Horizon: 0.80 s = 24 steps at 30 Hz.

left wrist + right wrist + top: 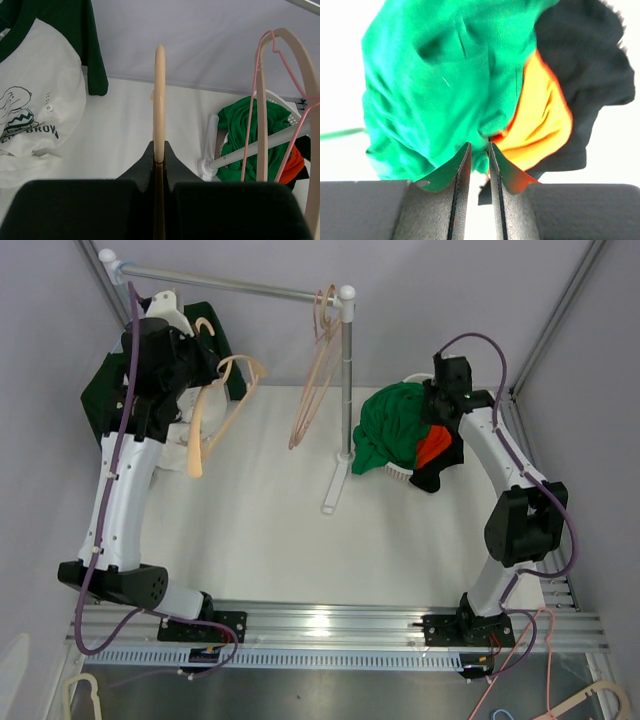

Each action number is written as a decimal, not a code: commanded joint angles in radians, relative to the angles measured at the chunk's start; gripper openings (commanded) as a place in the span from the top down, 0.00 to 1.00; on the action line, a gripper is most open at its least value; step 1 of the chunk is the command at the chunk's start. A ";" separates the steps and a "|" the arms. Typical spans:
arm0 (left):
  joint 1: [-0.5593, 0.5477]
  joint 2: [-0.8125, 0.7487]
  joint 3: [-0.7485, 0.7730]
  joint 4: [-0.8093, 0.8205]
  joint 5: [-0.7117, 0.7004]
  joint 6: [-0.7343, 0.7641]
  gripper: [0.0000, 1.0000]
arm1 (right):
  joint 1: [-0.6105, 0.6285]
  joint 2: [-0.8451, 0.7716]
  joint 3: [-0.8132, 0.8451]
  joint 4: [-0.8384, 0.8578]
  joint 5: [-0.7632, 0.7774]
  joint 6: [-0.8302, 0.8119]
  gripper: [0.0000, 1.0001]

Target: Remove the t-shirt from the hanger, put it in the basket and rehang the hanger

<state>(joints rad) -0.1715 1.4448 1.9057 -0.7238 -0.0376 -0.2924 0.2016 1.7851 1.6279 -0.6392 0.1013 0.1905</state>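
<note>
My left gripper (205, 380) is shut on a bare wooden hanger (228, 405), held above the table's left side; in the left wrist view the gripper (159, 150) clamps the hanger (159, 95) edge-on. The t-shirt (180, 452), white with dark green sleeves and a cartoon print, hangs from the rack's left end behind that arm, and it also shows in the left wrist view (40, 90). My right gripper (437, 418) is above a clothes pile at the right. Its jaws (479, 145) are nearly closed, with nothing between them.
A white clothes rack (347, 380) stands mid-table, with a wooden and a pink hanger (312, 390) hanging at the rail's right end. A white basket (398, 474) at the right holds the green garment (385, 430), orange cloth (540, 120) and black cloth (590, 60).
</note>
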 commanded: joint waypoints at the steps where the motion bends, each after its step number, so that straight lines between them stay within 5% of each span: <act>1: 0.009 -0.003 0.081 0.006 0.024 0.019 0.99 | 0.002 -0.021 0.082 -0.048 0.043 -0.003 0.75; 7: 0.010 0.026 0.127 0.024 0.028 0.032 0.99 | -0.001 -0.021 0.124 -0.056 0.051 0.006 0.59; 10: 0.010 0.046 0.135 0.053 0.063 0.068 0.99 | 0.002 -0.091 0.063 0.015 0.052 0.029 0.30; 11: 0.010 0.051 0.135 0.076 0.099 0.085 0.99 | 0.010 -0.116 0.038 0.041 0.048 0.033 0.07; 12: 0.010 0.055 0.136 0.090 0.120 0.099 0.99 | 0.019 -0.137 -0.002 0.076 0.048 0.032 0.02; 24: 0.009 0.106 0.069 0.365 0.312 0.107 0.99 | 0.117 -0.483 -0.267 0.283 0.121 0.069 0.01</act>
<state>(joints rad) -0.1696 1.5513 1.9812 -0.5243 0.1951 -0.1909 0.3248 1.3659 1.3781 -0.4511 0.1940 0.2371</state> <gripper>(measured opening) 0.025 0.992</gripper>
